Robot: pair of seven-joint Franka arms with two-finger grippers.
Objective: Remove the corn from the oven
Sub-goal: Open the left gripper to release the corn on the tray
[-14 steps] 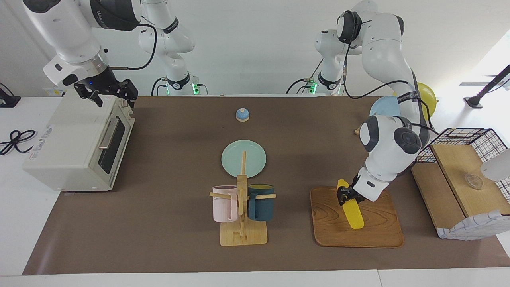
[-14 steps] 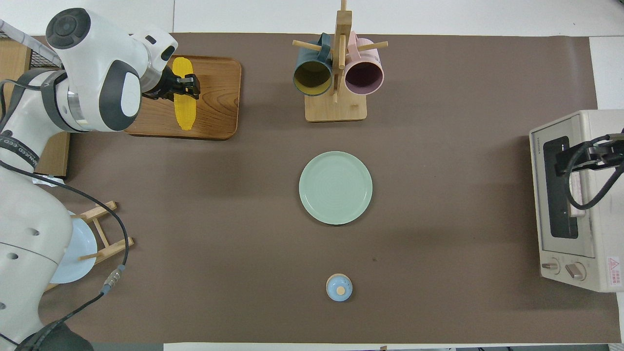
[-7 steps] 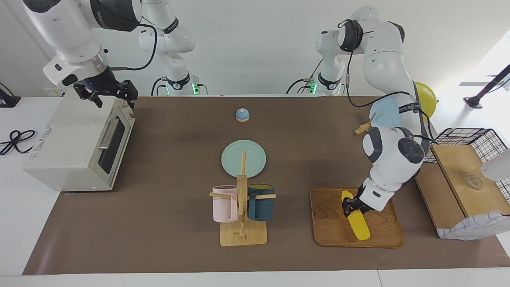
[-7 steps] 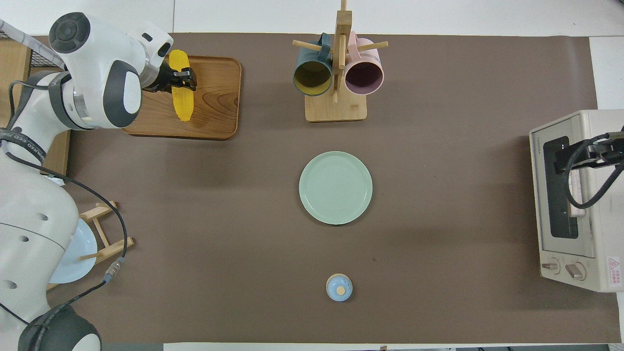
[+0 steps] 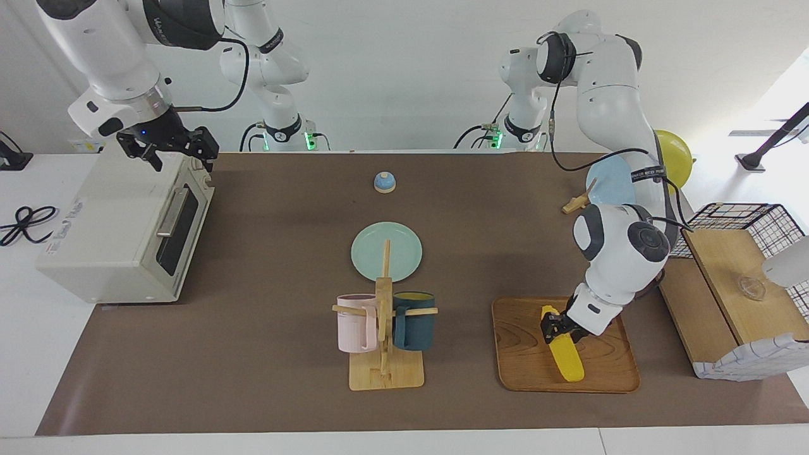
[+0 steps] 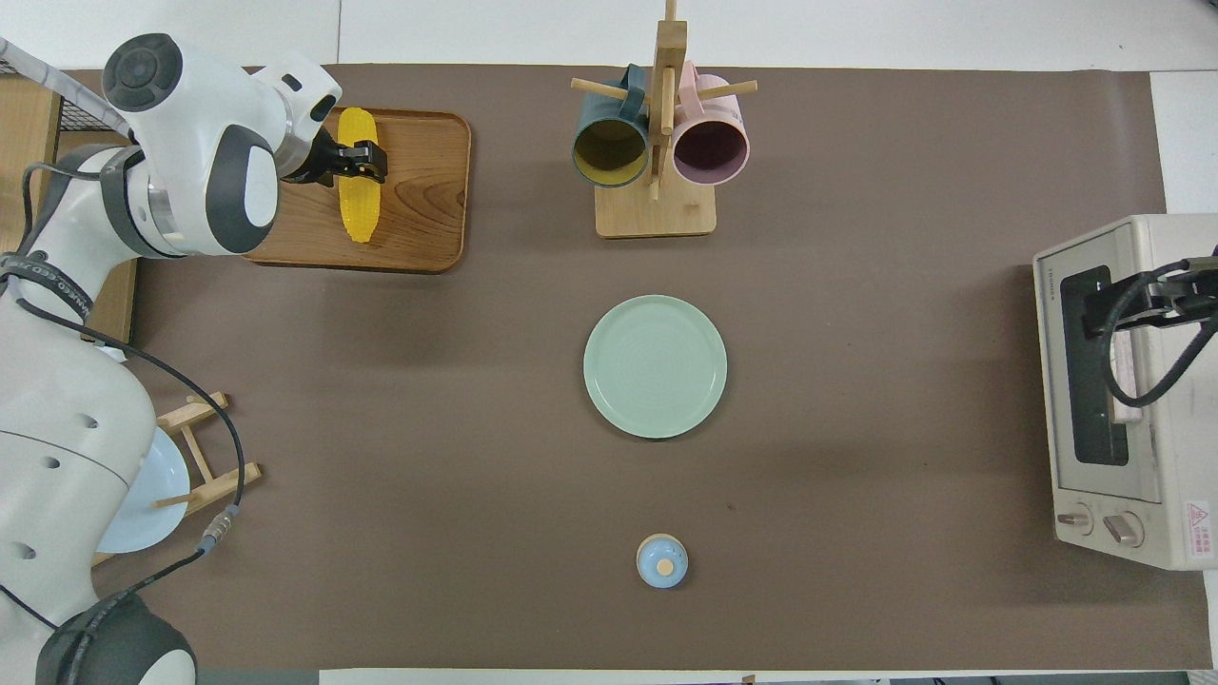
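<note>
We count one corn [image 5: 562, 351], one oven [image 5: 124, 229], one wooden tray [image 5: 524, 354], one green plate [image 5: 366, 253], two mugs, pink [image 5: 354, 322] and dark blue [image 5: 414, 321], on one rack [image 5: 384, 373], one small blue knob [image 5: 384, 182], two grippers.

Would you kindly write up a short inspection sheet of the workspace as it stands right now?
Surface: brown mat covers the table.
Job's things: corn lies on the wooden tray; oven door shut, at the right arm's end.
Clutter: green plate; mug rack with two mugs; small blue knob; plate stand; wire-and-wood shelf.
Grippers: left gripper opening around corn over the tray; right gripper waits over the oven.
Cables: black cord coiled beside the oven.
Surroundings: yellow plate.
</note>
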